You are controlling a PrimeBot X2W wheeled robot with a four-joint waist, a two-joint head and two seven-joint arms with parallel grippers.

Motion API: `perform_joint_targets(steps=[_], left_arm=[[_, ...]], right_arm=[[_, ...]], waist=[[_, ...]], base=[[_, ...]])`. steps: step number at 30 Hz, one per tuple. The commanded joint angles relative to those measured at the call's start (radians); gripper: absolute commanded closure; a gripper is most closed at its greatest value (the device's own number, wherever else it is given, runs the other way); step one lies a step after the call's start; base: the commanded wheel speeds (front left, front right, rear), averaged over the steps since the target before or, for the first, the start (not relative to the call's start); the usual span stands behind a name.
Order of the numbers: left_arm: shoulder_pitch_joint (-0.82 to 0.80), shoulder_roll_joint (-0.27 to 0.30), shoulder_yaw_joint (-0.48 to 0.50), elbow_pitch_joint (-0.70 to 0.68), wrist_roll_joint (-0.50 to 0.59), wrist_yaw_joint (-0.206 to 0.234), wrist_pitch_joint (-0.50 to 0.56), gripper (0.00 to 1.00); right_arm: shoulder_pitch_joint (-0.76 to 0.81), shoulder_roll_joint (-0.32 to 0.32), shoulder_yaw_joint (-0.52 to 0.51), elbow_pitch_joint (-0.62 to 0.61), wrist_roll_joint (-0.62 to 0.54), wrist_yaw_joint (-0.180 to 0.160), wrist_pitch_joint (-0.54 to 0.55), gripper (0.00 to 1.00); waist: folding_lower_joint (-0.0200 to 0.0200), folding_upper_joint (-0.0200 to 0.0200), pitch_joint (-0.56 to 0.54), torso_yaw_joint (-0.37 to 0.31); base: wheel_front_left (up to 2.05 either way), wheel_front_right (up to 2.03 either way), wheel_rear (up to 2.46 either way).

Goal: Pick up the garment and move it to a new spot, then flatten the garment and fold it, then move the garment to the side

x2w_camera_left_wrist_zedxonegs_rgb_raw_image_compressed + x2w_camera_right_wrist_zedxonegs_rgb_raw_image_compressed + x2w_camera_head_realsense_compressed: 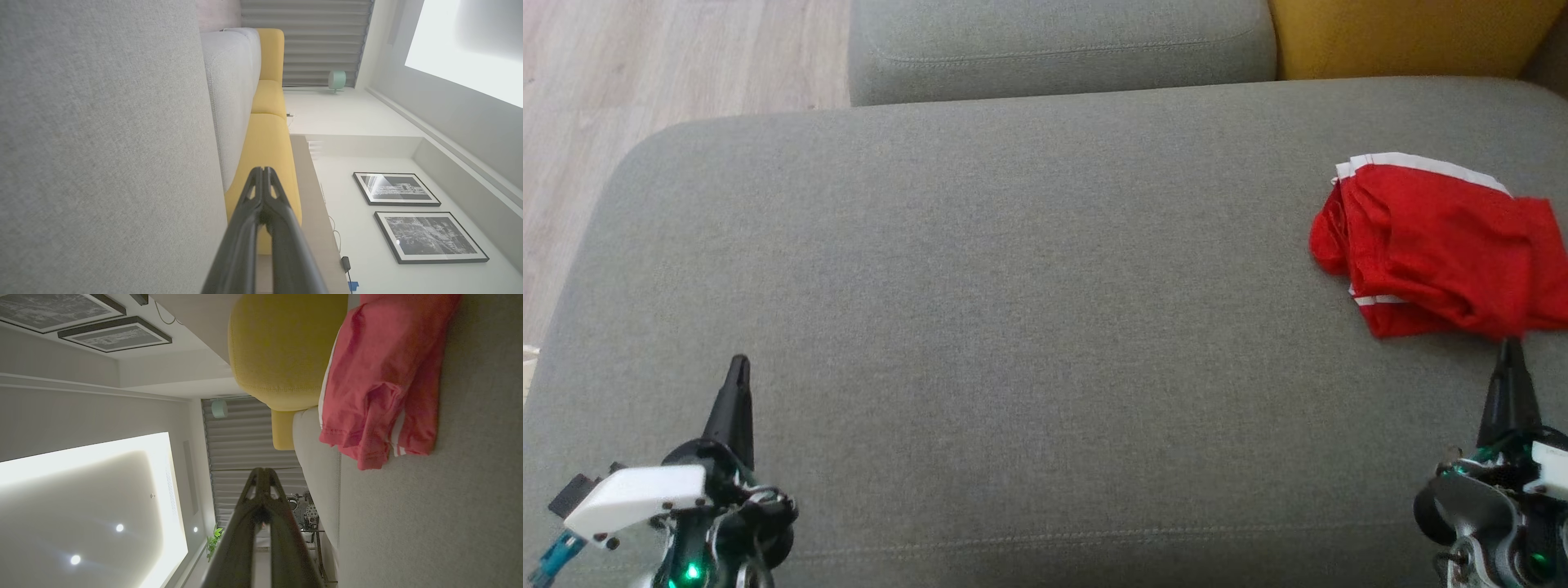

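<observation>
Nearest, my left gripper [739, 361] and right gripper [1511, 345] sit by the grey sofa cushion's [1013, 269] near edge, fingers pressed together, empty. The red garment [1437, 245] lies loosely folded at the cushion's right edge, just beyond my right gripper.

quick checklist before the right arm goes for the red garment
1. red garment in view on the grey cushion: ok
2. right gripper close to the garment's near edge: ok
3. right gripper open for a grasp: not ok, shut
4. left gripper far from the garment, shut and empty: ok
5. garment lying flat: not ok, bunched
6. right gripper tip touching the cloth: cannot tell
</observation>
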Motion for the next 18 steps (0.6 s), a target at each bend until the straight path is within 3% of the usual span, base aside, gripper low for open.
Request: perform_joint_targets(steps=[1, 18], left_arm=[[-0.054, 0.007, 0.038, -0.027, 0.009, -0.007, 0.005, 1.0], [-0.054, 0.005, 0.041, -0.026, 0.012, -0.007, 0.008, 1.0]], right_arm=[[-0.045, -0.005, 0.021, -0.031, -0.004, 0.007, 0.006, 1.0], [-0.045, -0.003, 0.018, -0.031, -0.007, 0.007, 0.009, 1.0]], waist=[[0.0, 0.0, 0.0, 0.0], [0.0, 0.0, 0.0, 0.0]], base=[[0.0, 0.0, 0.0], [0.0, 0.0, 0.0]])
